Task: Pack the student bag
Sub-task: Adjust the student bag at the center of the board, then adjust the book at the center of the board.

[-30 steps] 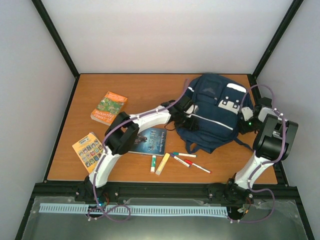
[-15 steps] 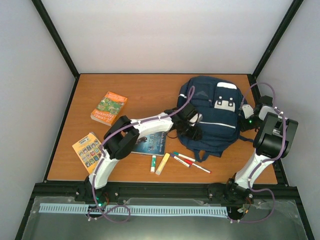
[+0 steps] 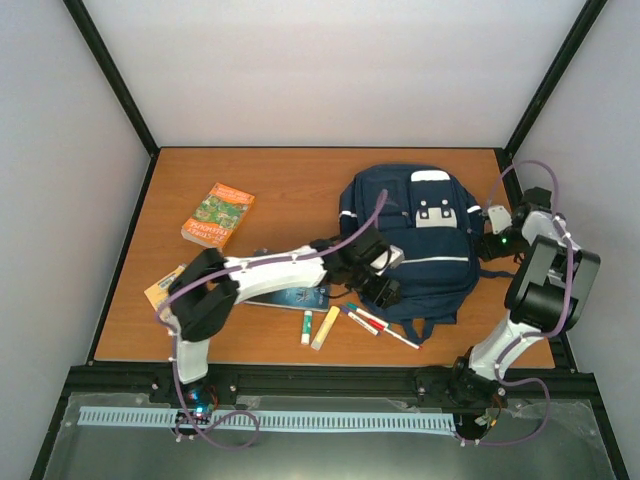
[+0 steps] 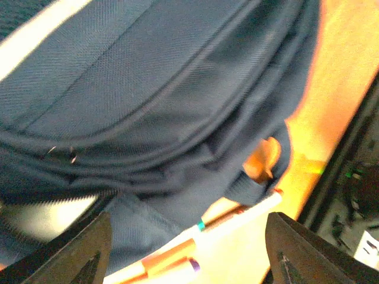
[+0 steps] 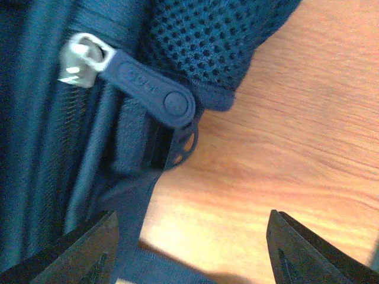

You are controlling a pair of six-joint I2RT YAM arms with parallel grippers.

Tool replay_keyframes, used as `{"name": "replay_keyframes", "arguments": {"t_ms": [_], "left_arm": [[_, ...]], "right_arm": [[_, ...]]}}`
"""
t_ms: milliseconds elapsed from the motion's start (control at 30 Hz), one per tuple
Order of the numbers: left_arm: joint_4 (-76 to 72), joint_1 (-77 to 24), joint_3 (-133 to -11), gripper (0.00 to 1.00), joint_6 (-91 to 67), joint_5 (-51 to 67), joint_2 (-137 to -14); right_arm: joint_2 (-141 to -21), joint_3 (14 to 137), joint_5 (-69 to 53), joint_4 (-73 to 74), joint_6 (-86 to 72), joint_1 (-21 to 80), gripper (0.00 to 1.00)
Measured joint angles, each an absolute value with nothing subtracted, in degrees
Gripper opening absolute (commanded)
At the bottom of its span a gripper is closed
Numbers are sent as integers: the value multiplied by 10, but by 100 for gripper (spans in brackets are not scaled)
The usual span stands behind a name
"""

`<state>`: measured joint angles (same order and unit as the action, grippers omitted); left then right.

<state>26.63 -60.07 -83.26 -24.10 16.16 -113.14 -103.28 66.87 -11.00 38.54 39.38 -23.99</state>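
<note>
Top external view: the student bag [image 3: 420, 235] lies at the right of the table [image 3: 290, 190]. Left hand [image 4: 186, 239] and right hand [image 5: 192, 239] are wide, holding nothing. The left one, very near the pens [image 3: 372, 320], may knock them away.

Bag [image 3: 400, 205]: navy cloth, matt, with a coarse, close weave in the left wrist view and thin white woven stripes.
Mesh [image 5: 201, 41]: 1 panel on the bag's right edge, open-hole knit, matt.
Zip slider [image 5: 80, 52]: bare metal with a dull shine.
Pull tab [image 5: 148, 89]: navy moulded plastic or rubber, smooth and matt.
Table [image 3: 290, 190]: wood-look top, orange-brown, smooth, with faint grain and a slight sheen.
Book [image 3: 217, 215], far left: paper, printed cover.
Markers [image 3: 385, 328], near edge: smooth plastic barrels.
Walls [image 3: 330, 70]: plain white, matt.
</note>
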Motion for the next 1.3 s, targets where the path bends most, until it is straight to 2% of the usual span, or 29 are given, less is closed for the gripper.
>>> {"name": "replay_keyframes", "arguments": {"t_ms": [133,267,433,633,733,967,1200,1300], "left_arm": [[254,-601,-771,84,-234,147,-1022],[244,-601,-712,99,-239,100,-905],[242,-597,-631,100,-280,29,-801],[345,-594,-634,100,-334,-21,-752],[373,-594,-625,100,-337,-58,-722],[373,-581,-505,100,-352,-157,-581],[476,-562,-520,100,-479,-307,-573],[498,-543,-520,100,-507,-329,-577]], "right_arm": [[-967,682,-110,431,395,-256,74],[-889,702,-104,470,398,-266,75],[-804,715,-130,527,415,-219,76],[-748,699,-189,563,425,-48,77],[-754,699,-225,564,418,13,77],[-837,718,-245,547,386,142,75],[-930,764,-238,534,365,249,72],[-967,788,-235,524,359,280,69]]}}
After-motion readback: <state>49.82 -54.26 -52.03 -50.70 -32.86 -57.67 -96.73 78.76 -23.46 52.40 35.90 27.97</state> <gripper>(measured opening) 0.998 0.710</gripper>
